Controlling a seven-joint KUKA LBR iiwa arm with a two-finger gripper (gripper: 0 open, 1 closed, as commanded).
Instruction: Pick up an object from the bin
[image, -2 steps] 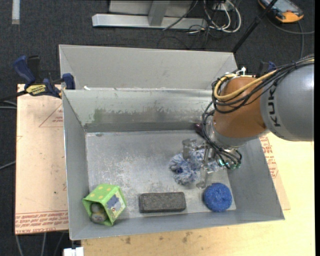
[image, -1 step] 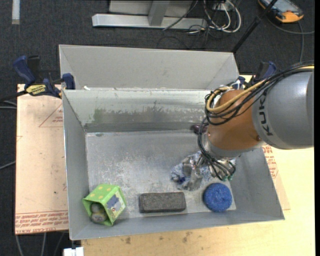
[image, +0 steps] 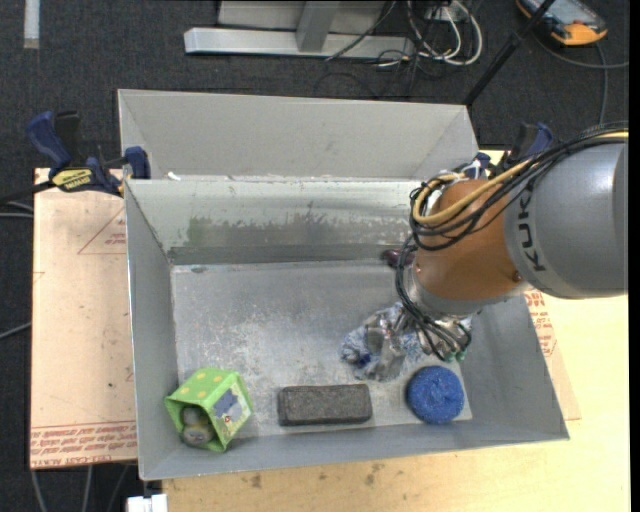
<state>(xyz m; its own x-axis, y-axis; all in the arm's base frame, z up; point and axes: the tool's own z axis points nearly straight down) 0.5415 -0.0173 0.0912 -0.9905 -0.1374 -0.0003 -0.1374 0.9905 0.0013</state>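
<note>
Grey metal bin (image: 150, 300): at least four loose things inside. Gripper (image: 381, 346) low over bin floor. Nearest it, blue-and-white mottled thing; blue fuzzy ball (image: 436, 394), just beside, toward near wall. Close on other side, dark grey block (image: 324, 404). Well apart, in far near-wall corner, green printed box (image: 210, 408). Orange wrist cover (image: 465, 250) and cables hide gripper's upper part; wide or narrow: cannot tell.
</note>
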